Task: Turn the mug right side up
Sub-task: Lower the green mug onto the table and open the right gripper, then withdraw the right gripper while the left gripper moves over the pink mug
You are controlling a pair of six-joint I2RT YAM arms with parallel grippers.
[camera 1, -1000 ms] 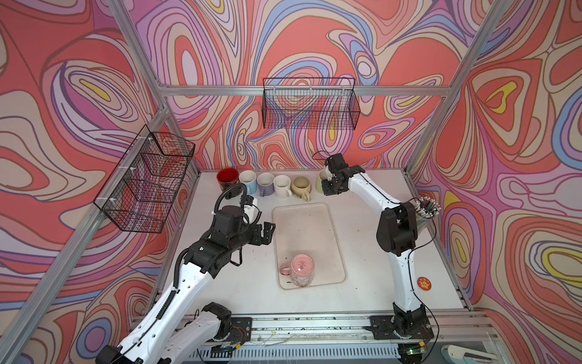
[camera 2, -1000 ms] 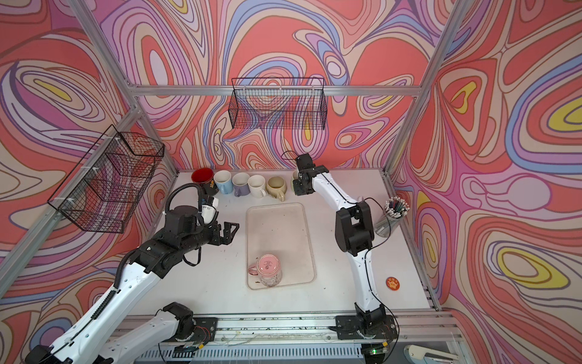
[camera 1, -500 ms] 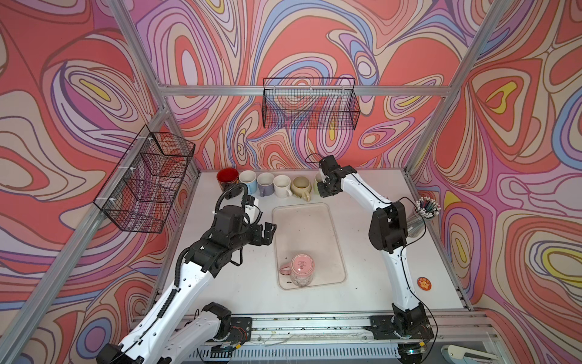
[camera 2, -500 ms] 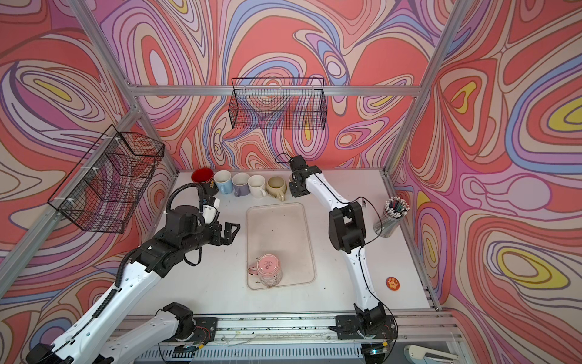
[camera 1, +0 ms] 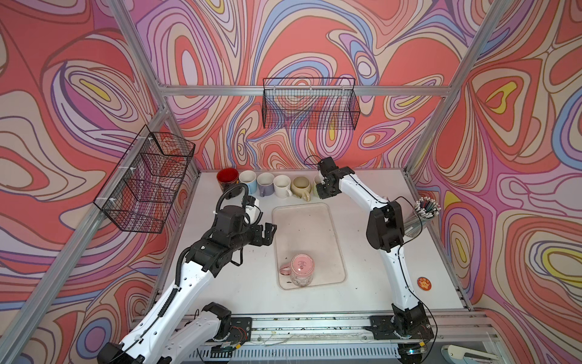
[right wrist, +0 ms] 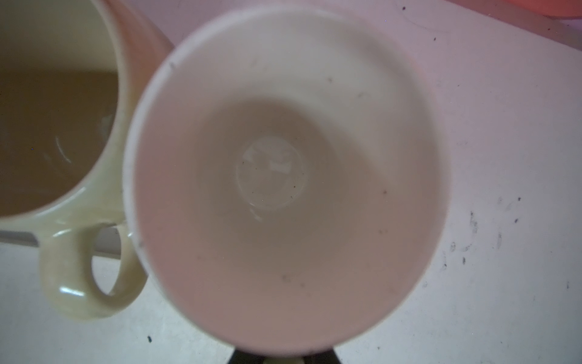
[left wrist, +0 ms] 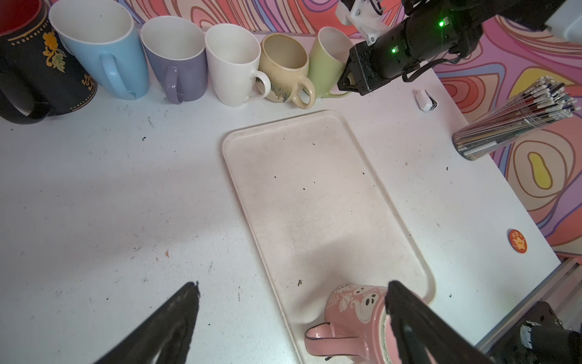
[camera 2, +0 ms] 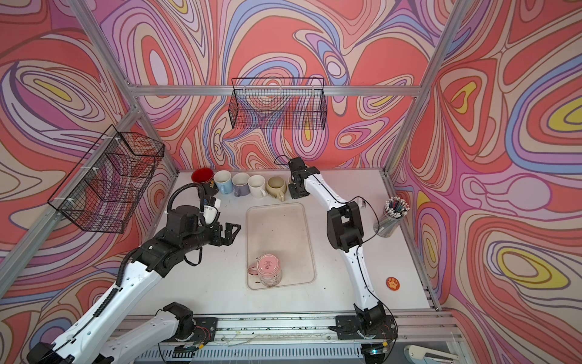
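The pink mug stands upside down, base uppermost, at the near end of the tray, with its handle pointing to the left arm's side. The left gripper hangs just beside the tray's left edge with jaws spread wide, holding nothing and apart from the mug. The right gripper is at the back row of cups, jaws nearly together, apparently pinching the green mug; the contact point shows poorly.
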